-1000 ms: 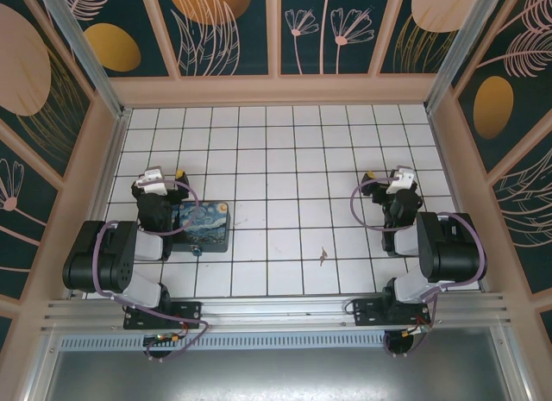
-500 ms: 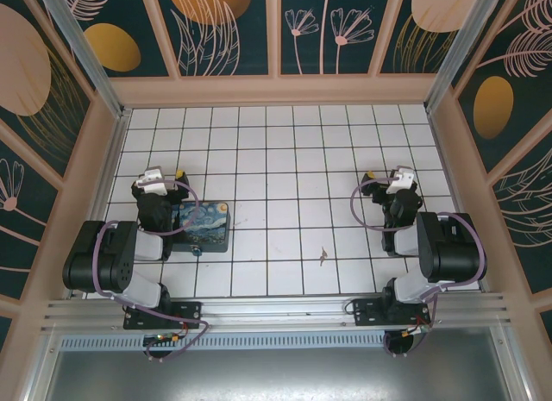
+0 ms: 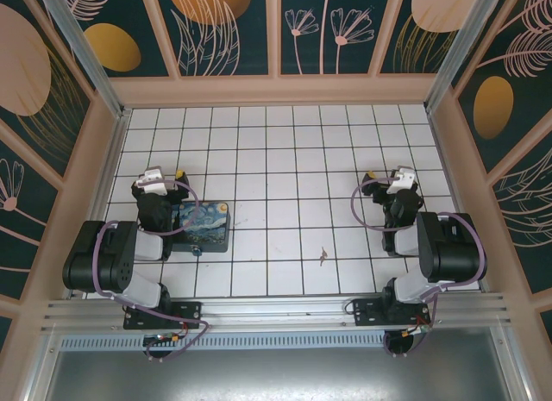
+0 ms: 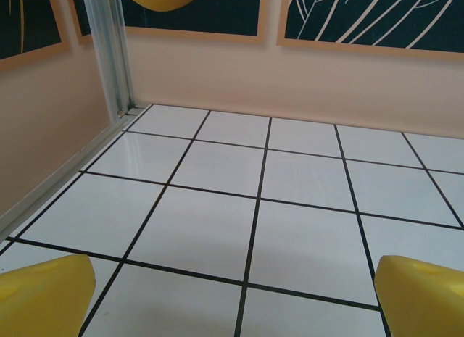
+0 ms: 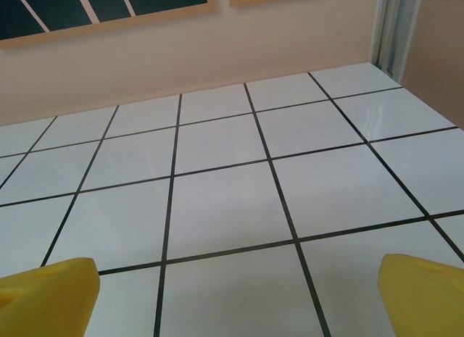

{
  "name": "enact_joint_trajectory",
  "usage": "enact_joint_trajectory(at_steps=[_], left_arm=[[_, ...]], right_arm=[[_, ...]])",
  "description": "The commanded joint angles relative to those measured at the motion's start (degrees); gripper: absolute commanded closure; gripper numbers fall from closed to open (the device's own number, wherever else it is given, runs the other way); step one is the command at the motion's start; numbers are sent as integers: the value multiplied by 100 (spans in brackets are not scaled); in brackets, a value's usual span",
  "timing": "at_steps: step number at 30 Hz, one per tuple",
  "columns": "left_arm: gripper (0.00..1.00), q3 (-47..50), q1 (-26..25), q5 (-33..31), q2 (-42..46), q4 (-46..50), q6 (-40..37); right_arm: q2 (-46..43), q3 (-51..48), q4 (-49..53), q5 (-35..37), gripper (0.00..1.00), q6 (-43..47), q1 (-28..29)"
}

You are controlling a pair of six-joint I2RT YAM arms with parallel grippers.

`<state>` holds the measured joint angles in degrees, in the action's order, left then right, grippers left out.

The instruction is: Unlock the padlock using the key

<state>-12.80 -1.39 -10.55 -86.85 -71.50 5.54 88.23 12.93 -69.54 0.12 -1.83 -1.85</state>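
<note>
The tiny padlock lies on the white tiled floor, just at the near edge of the starry-night box. The key, a thin brownish sliver, lies near the middle of the floor, about three to four tiles right of the padlock. My left gripper hovers at the left, beyond the box, and is open; in the left wrist view its yellow fingertips stand wide apart over bare tiles, the left gripper holding nothing. My right gripper is open too, over bare tiles at the right.
The starry-night box lies flat beside the left arm. Peach-coloured walls enclose the floor on three sides. A metal post marks the far left corner. Both arm bases sit on the rail at the near edge.
</note>
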Motion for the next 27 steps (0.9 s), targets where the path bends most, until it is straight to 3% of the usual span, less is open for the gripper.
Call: enact_joint_trajectory(at_steps=[1, 5, 10, 17, 19, 23, 27], left_arm=[[1, -246, 51, -108, 435, 517, -9], [1, -637, 51, -269, 1006, 1757, 157], [1, -1468, 51, -580, 1564, 3846, 702], [1, -2715, 51, -388, 2156, 7108, 2181], [1, -2776, 51, -204, 2357, 7616, 2489], [1, -2671, 51, 286, 2693, 8341, 2815], [1, -2350, 51, 855, 2863, 8609, 3025]], right_arm=[[-378, 338, 611, 278, 1, -53, -6], [-735, 1678, 2967, 344, 1, -430, -41], [-682, 2614, 4245, 101, 1, -1617, -57], [-767, 2669, 4541, -1883, 1, -2451, 116], [-854, 2733, 4797, -2181, 1, -2524, 417], [-1032, 3028, 5754, -1751, 1, -2409, 1471], [-1053, 3071, 6072, -1502, 2, -2729, 2382]])
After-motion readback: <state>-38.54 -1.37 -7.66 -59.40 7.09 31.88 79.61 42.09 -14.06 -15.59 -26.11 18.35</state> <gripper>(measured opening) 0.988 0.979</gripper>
